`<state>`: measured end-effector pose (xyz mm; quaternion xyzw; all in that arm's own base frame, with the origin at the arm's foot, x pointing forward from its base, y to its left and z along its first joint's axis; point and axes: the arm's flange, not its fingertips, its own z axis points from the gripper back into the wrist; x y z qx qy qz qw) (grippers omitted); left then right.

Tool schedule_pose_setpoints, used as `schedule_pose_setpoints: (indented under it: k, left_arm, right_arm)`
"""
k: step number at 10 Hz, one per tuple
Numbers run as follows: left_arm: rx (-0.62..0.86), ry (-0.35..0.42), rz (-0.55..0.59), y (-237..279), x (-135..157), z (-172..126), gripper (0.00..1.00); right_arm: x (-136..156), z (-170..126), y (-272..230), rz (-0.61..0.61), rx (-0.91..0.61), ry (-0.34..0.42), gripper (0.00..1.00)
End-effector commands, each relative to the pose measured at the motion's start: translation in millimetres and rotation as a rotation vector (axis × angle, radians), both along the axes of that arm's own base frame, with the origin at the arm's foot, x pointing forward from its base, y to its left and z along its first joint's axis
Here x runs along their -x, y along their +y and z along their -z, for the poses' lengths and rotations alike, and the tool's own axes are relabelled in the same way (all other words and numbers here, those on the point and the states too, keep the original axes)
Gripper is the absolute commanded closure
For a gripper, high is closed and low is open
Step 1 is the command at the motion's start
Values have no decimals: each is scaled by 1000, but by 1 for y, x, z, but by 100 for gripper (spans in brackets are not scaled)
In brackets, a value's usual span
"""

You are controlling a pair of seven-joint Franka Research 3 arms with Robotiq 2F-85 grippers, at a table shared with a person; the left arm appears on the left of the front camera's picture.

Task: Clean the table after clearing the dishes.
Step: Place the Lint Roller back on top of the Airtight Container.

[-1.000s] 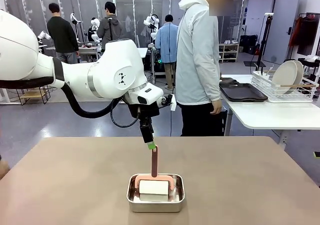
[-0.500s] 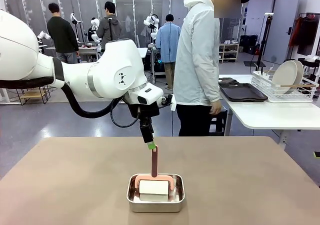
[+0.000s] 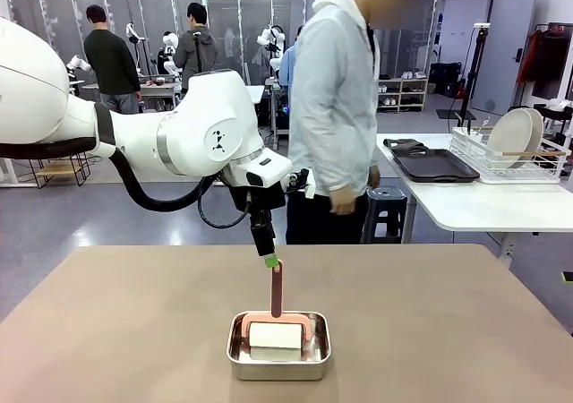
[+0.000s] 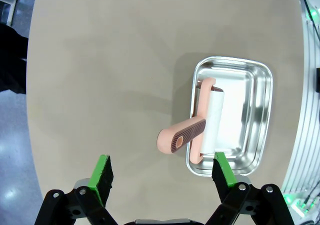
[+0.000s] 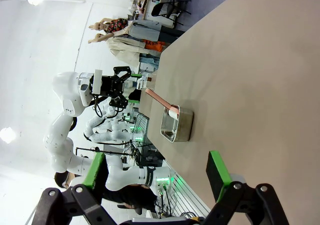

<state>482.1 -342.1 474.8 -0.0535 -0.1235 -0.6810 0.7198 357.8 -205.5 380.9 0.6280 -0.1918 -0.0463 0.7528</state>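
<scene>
The taupe table (image 3: 134, 331) bears a small steel pan (image 3: 279, 356) holding a lint roller (image 3: 276, 334) with a white roll, a pink frame and a handle standing upright. My left gripper (image 3: 269, 260) hangs open right at the handle's top. From the left wrist, the handle's end (image 4: 172, 141) lies between the spread green fingertips (image 4: 102, 172), which do not touch it. My right gripper (image 5: 156, 172) is open over bare table, far from the pan (image 5: 177, 125). The dishes, white plates (image 3: 512, 137), stand in a wire rack on the white side table, beside dark trays (image 3: 436, 165).
A person in a pale hooded jacket (image 3: 333, 107) stands just past the table's far edge, near the white table (image 3: 483, 208). A stool (image 3: 387, 213) stands behind them. Other people work at benches far back.
The person has turned and stepped to the left, away from the white table. Neither arm nor the roller has moved.
</scene>
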Motion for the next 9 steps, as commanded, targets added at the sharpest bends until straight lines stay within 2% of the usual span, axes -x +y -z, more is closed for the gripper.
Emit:
schedule_pose_setpoints:
  k: [1,2,4,9]
  left_arm:
    - [62,11,-83,13,-7,-20,0]
    - [120,33,-157,31,-13,-42,0]
    - [251,149,-322,85,-17,-69,0]
    - [729,480,-664,260,2,-74,0]
  right_arm:
    - [3,-1,0,-11,7,-16,0]
    - [3,-1,0,-11,7,-16,0]
    - [3,-1,0,-11,7,-16,0]
    - [3,-1,0,-11,7,-16,0]
